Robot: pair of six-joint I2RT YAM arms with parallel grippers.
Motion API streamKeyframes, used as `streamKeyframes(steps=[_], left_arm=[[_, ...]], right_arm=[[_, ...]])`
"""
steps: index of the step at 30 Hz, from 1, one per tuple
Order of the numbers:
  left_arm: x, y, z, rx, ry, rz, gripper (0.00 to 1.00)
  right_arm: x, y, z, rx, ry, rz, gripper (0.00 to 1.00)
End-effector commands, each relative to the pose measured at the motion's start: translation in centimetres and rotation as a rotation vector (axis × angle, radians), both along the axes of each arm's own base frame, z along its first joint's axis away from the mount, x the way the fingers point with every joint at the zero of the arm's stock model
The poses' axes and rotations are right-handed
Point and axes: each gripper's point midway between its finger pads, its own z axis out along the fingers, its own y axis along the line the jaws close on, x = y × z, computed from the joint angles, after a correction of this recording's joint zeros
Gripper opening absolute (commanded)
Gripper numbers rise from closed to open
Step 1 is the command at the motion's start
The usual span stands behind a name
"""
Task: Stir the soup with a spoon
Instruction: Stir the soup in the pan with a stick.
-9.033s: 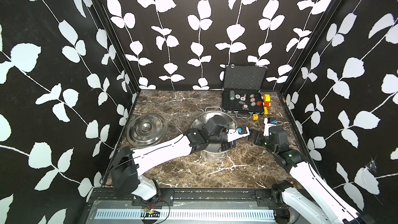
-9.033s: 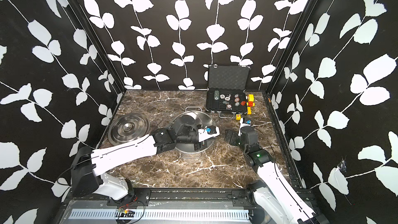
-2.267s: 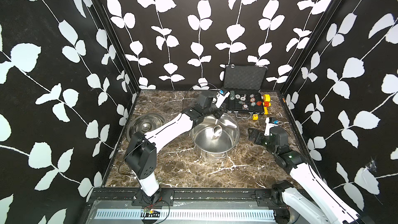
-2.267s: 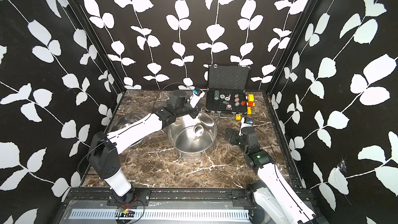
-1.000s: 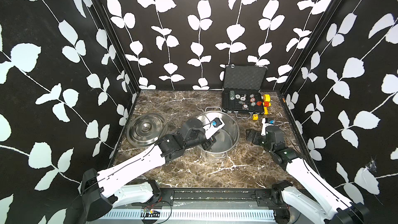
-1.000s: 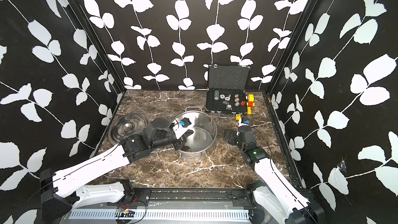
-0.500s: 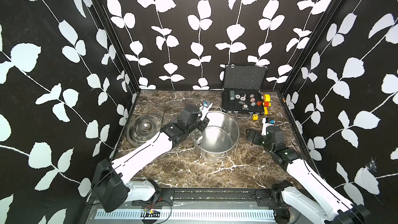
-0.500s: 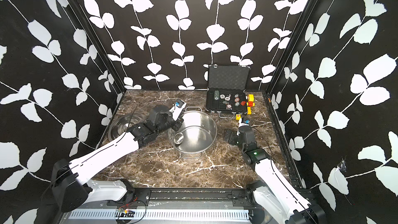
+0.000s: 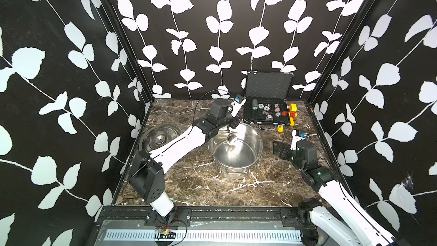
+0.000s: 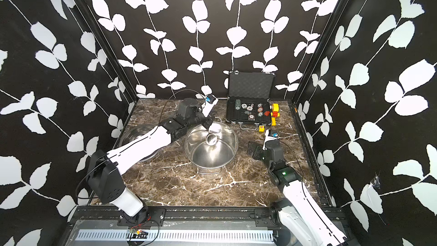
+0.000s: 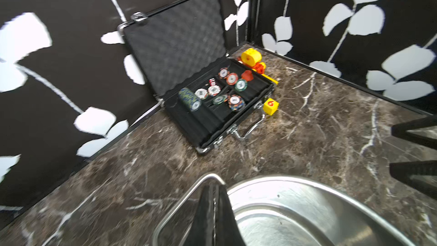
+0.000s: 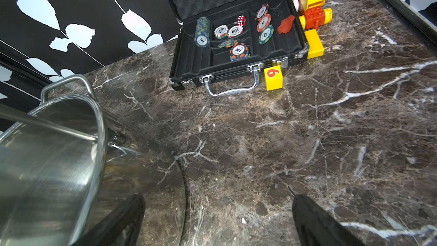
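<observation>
Steel on steel is the concern at this step. Nearest, low over the brown marble tabletop (image 9: 208, 185), the right gripper (image 12: 217, 197) is parked near the large shiny stainless-steel stockpot (image 9: 257, 144) w/ jaws spread wide and nothing between them. It is best kept there, or brought to the pot's side only if the pot is seen to creep.

The stockpot is set mid-table, upright, lid off; no liquid can be made out inside. The long shiny steel ladle (image 9: 232, 139) is hung inside it, bowl toward the far side. Whether the bottom is touched cannot be told. Its thin handle is clamped tight in the left gripper (image 11: 214, 194), above the far rim.

For a good stir, a wide, slow circle should be swept, w/ the bowl kept off the wall and the wrist held high so the rim and far loop handle are not struck. Slip of the handle is judged the main risk.

Farther off, the flat round steel lid (image 9: 160, 137) at left and the open black poker-chip case (image 9: 267, 112) at back are well apart from the sweep.
</observation>
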Motion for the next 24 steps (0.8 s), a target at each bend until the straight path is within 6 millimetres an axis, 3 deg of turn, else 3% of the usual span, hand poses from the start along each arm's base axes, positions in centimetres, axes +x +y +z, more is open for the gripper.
streamKeyframes(steps=[1,7,11,19,24], left_arm=[[-2.5,-3.1,2.9,-0.064,-0.035,-0.149,0.0],[-7.2,-6.7,2.9,-0.043,-0.037,-0.31,0.0],[-10.7,-7.6,3.0,-0.038,-0.039,-0.404,0.0],[-17.5,-6.4,1.3,0.013,-0.019,-0.565,0.0],[-19.2,-4.0,-0.1,0.054,0.003,-0.551,0.0]], right_arm=[[-0.3,-0.6,-0.1,-0.024,-0.013,-0.023,0.99],[-0.3,-0.9,0.1,-0.024,-0.026,-0.041,0.99],[0.0,-0.8,0.1,-0.027,-0.025,-0.037,0.99],[0.6,-0.3,-0.2,-0.019,-0.015,-0.023,0.99],[1.1,0.2,-0.1,-0.006,-0.014,-0.009,0.99]])
